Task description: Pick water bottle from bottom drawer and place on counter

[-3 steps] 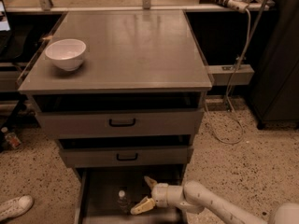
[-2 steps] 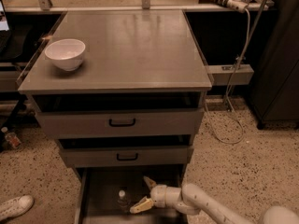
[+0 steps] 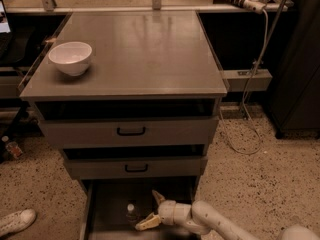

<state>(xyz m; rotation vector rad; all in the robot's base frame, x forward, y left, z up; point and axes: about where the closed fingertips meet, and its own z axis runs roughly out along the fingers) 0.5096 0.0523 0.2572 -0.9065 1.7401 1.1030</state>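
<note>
Since a second ago the arm has slid a little left, bringing the gripper closer to the bottle, which has not shifted. The gripper is low inside the open drawer, below the bench's front edge and near its middle, with its fingers spread wide. The bottle stands upright just left of the fingertips, cap up. It seems beside the gap rather than inside it, so the coming move looks like a short push left. The bottle's lower body is dim, and the drawer's front is cut off. The counter holds a bowl by its left edge.
</note>
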